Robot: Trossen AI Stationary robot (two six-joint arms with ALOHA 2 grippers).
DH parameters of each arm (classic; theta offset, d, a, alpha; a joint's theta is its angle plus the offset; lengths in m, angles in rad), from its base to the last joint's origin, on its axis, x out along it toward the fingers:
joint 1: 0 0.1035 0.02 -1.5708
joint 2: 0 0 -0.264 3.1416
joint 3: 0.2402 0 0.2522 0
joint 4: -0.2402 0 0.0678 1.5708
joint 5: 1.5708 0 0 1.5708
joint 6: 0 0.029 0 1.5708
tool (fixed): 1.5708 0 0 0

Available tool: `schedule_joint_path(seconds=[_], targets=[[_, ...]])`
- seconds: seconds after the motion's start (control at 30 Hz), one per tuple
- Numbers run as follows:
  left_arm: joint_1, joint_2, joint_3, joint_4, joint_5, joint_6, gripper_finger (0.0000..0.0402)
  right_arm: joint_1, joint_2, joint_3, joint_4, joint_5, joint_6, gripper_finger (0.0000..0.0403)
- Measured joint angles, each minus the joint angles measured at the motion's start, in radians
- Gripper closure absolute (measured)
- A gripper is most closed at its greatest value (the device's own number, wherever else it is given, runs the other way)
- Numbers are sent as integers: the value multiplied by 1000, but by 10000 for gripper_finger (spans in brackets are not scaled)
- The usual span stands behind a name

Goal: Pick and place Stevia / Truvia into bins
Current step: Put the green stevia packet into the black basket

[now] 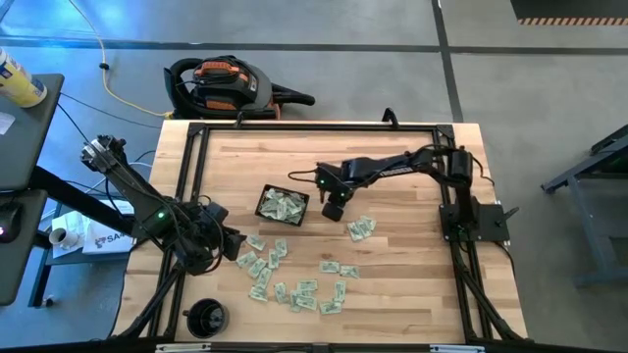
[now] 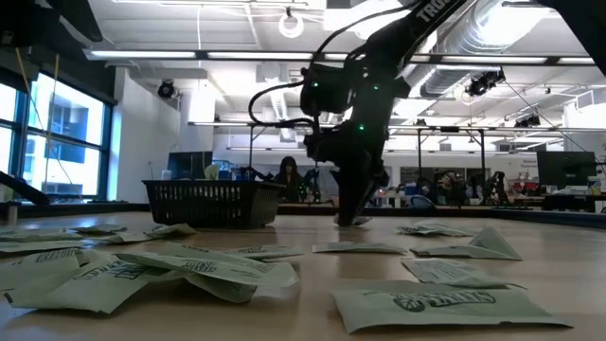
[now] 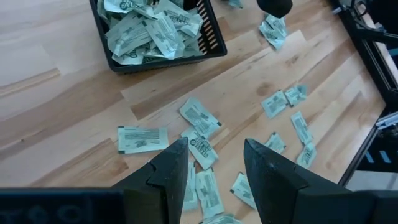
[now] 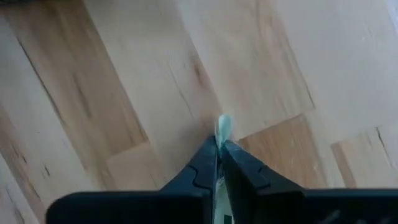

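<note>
Pale green and white Stevia sachets (image 1: pixel 294 279) lie flat and scattered over the near middle of the wooden table, with a small heap (image 1: pixel 361 228) farther right. The black mesh bin (image 1: pixel 282 206) at mid-table holds several sachets (image 3: pixel 149 34). My right gripper (image 1: pixel 334 209) stands just right of the bin, pointing down, low over the table (image 2: pixel 355 218), shut on one sachet. My left gripper (image 3: pixel 214 165) hovers open above the left part of the scatter (image 1: pixel 231 240), touching nothing. My right gripper pinches one sachet between its two fingers; the sachet shows edge-on, a narrow pale strip (image 4: pixel 222 126) sticking out past the fingertips. The fingers come from above, pointing steeply down. Whether the sachet's lower edge touches the table I cannot tell.
A round black cup-like object (image 1: pixel 206 316) sits at the near left corner. A black frame (image 1: pixel 186 176) runs around the table. Bare wood lies between the bin and the far edge.
</note>
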Motion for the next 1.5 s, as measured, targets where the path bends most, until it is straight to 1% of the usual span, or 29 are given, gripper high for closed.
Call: schedule_joint_path(seconds=[0.07,0.2,0.3,0.37,0.43,0.5,0.57,0.67,0.7,0.73,0.8,0.87,1.0,1.1,1.13,1.23,1.33,1.37,1.43,1.5], targets=[[0,0,0,-1,1,0,211,0,7,51,-23,-14,14,379],[0,0,0,-1,2,0,211,13,1,234,-48,-10,-8,398],[0,0,0,-1,2,0,211,33,0,379,-70,40,-24,394],[0,0,0,-1,2,0,211,45,1,458,-44,64,-24,399],[0,0,0,-1,2,2,211,57,6,508,15,67,-30,398],[0,0,0,-1,2,6,211,64,27,546,34,52,-32,390],[0,0,0,-1,2,8,211,65,70,570,33,-14,-17,383],[0,0,0,-1,2,9,211,66,159,576,12,-137,61,373],[0,0,0,-1,2,9,211,66,191,576,8,-152,75,370],[0,0,0,-1,1,9,211,68,219,576,10,-146,82,366],[0,0,0,0,-3,10,211,74,264,576,16,-100,82,357],[0,0,0,0,-3,4,211,76,279,576,19,-83,100,345],[0,0,0,17,-4,1,211,76,216,577,18,-86,88,310],[0,0,0,25,-4,0,211,75,138,580,-21,-20,38,279],[0,0,0,24,-4,0,211,76,111,581,-49,17,14,269],[0,0,0,25,-4,0,211,75,37,581,-200,155,-74,240],[0,0,0,25,-9,0,211,71,-2,581,-418,252,-170,217],[0,0,0,23,-9,1,211,65,-6,571,-481,260,-181,212],[0,0,0,22,-16,2,211,48,-10,515,-562,218,-185,206],[0,0,0,19,-20,4,211,36,-21,413,-564,166,-185,204]])
